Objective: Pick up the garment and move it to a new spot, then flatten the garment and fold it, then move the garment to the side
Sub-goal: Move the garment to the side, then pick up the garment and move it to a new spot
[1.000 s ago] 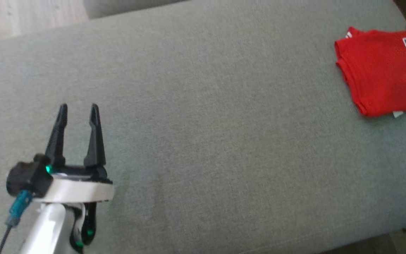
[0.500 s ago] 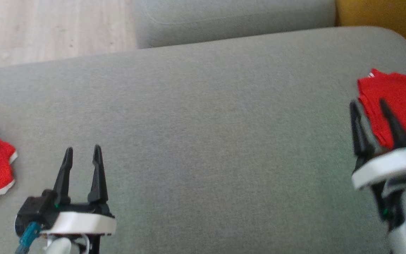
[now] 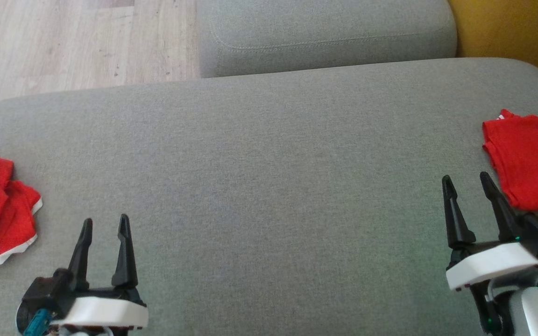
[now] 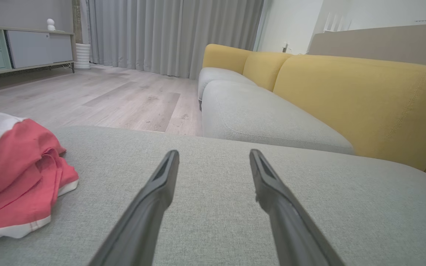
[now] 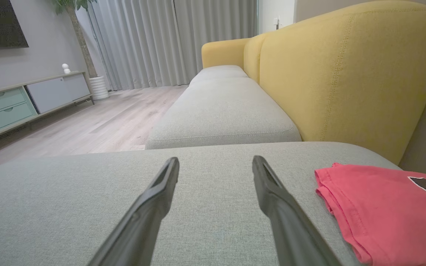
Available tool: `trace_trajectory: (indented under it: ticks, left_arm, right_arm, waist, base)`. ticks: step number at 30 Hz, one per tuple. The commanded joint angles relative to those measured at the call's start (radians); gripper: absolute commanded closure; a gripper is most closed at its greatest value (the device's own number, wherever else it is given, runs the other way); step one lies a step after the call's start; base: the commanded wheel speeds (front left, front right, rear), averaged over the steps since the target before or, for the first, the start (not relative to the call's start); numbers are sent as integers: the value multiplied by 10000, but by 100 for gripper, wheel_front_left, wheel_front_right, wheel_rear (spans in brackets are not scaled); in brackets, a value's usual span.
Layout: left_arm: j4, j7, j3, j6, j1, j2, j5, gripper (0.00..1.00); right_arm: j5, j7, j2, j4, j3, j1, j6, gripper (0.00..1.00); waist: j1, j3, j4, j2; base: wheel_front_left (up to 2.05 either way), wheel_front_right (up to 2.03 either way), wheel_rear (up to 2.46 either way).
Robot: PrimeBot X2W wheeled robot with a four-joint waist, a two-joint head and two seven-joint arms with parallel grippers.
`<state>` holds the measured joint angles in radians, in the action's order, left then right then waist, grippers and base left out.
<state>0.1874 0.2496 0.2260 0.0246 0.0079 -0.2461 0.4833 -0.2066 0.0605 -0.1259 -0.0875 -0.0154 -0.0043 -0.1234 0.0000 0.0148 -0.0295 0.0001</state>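
Our left gripper [image 3: 105,219] and right gripper [image 3: 464,177] both stand spread wide, holding and touching nothing over the grey cushion [image 3: 269,163]. We count two garments: a crumpled red-and-white garment [image 3: 3,205] at nine o'clock and a folded red garment [image 3: 528,163] at three. The right wrist view adds black print [image 5: 425,184] on the folded one.

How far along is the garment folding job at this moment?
Done: one folded red garment lies at the right side. In hand: nothing; the left hand and right hand are open and empty. Left: the crumpled red-and-white garment at the left, not yet picked up.
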Motion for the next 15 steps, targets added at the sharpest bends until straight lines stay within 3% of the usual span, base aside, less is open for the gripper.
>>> trace_trajectory:
  ticks: [1, 8, 15]
  left_arm:
    - [-249, 120, -453, -51, -368, -99, -83, 0]
    - [-142, 121, -433, -142, -470, -49, -130, 0]
    - [-117, 92, -395, -131, -495, -148, -219, 0]
  right_arm:
    - [90, -81, -38, 390, -156, -156, -73, 0]
    - [156, -225, -6, 488, -214, -89, -73, 0]
    - [161, -52, 23, 447, -488, -43, -73, 0]
  waist:
    - [0, 6, -7, -1]
    - [0, 24, 136, -1]
    - [0, 40, 1140, -1]
  base:
    - [0, 0, 0]
    - [0, 0, 0]
    - [0, 0, 0]
